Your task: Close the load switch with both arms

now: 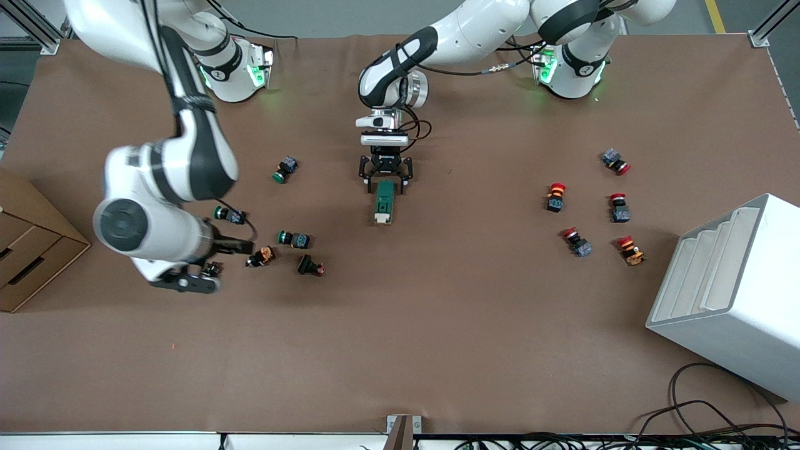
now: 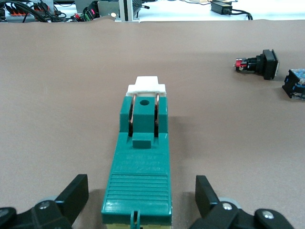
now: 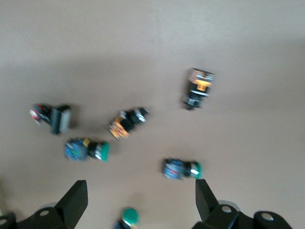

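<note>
The load switch (image 1: 384, 201) lies flat mid-table, a dark-green block (image 2: 143, 157) with a white slider piece (image 2: 147, 86) at the end nearer the front camera. My left gripper (image 1: 386, 183) is down at its other end and open. Its fingers (image 2: 78, 191) stand apart on either side of the block (image 2: 140, 181) without touching it. My right gripper (image 1: 209, 272) hangs open and empty over a scatter of push buttons toward the right arm's end of the table, with a green-capped button (image 3: 128, 217) below the gap between its fingers (image 3: 76, 195).
Green and orange push buttons (image 1: 294, 239) and a black one (image 1: 310, 267) lie under and around the right hand. Red-capped buttons (image 1: 555, 197) lie toward the left arm's end, beside a white stepped box (image 1: 731, 294). A cardboard box (image 1: 31, 244) stands at the right arm's table end.
</note>
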### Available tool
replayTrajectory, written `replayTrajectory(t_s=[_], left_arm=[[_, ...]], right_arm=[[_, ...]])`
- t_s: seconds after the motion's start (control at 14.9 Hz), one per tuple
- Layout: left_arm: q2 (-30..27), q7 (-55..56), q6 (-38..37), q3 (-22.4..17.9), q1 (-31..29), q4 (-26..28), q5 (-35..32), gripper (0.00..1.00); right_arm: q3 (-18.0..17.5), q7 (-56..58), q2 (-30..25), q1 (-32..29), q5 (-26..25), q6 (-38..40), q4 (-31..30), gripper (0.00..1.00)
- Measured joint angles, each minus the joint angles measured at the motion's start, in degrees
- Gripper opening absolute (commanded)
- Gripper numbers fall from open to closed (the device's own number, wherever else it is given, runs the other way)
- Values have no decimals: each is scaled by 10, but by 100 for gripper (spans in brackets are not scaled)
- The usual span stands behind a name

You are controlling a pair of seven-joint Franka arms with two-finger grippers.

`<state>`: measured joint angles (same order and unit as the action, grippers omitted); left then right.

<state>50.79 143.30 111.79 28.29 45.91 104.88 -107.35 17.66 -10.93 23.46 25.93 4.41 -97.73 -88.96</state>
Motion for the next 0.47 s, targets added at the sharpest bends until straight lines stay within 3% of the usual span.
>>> replayTrajectory(t_s=[0.47], left_arm=[[0, 0, 7, 2, 1, -19, 8, 98]], right_arm=[[96, 125, -68, 0, -27, 85, 20, 100]])
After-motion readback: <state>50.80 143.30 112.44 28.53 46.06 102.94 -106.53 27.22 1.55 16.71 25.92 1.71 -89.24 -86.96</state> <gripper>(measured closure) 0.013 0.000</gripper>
